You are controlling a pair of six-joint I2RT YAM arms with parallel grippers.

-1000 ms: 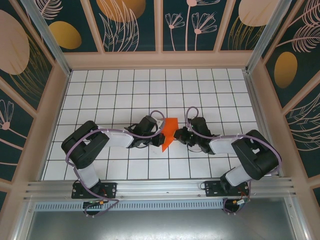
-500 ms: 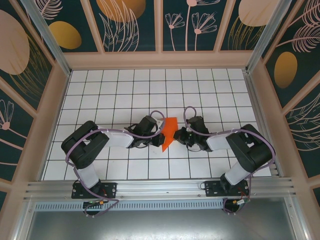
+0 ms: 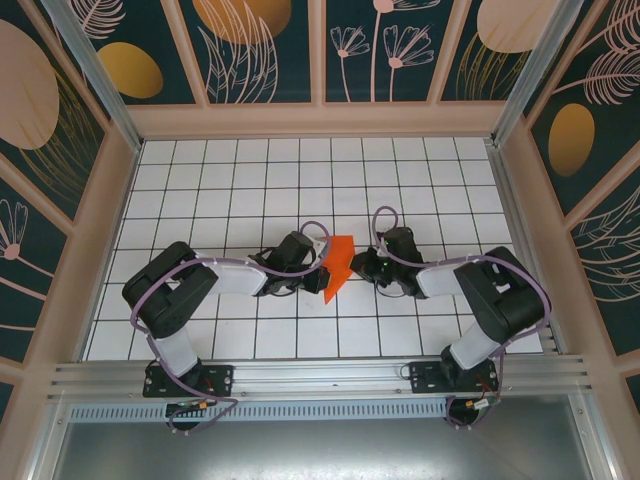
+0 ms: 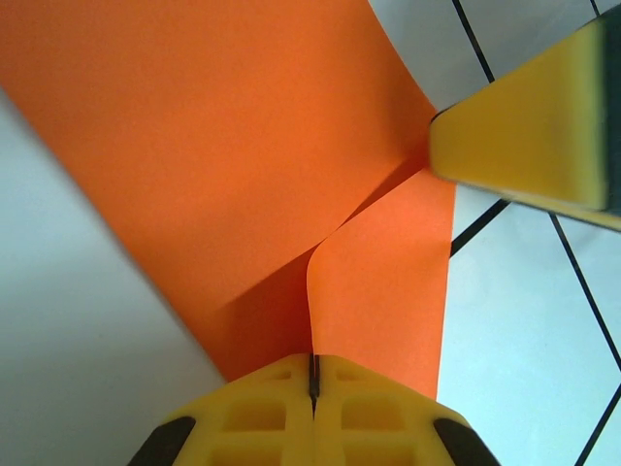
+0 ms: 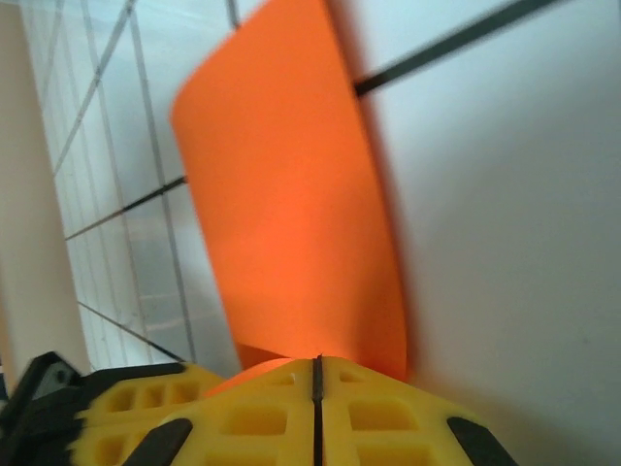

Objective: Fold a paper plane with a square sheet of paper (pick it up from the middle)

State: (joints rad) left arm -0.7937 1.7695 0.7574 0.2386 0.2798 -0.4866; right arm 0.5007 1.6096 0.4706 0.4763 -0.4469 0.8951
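The square sheet of paper (image 3: 338,260) is bright orange, partly folded into a narrow shape that tapers toward the near side, and held just above the white tiles at the centre. My left gripper (image 3: 320,268) is shut on its left edge; in the left wrist view the paper (image 4: 243,146) runs into the closed jaws (image 4: 313,367) with one flap curling up. My right gripper (image 3: 360,262) is slightly open at the opposite edge. Its wrist view has the paper (image 5: 281,194) rising from the slightly open jaws (image 5: 317,367). One of its yellow fingers (image 4: 514,136) touches the flap's corner.
The white tiled floor (image 3: 240,190) is boxed in by beige walls (image 3: 320,120) with dark patterned panels. An aluminium rail (image 3: 320,375) crosses the near edge above both arm bases. Open tiles lie behind and to both sides of the grippers.
My right gripper has shifted slightly away and to the right without moving the paper's right edge, and its elbow has swung inward. The left arm has held still.
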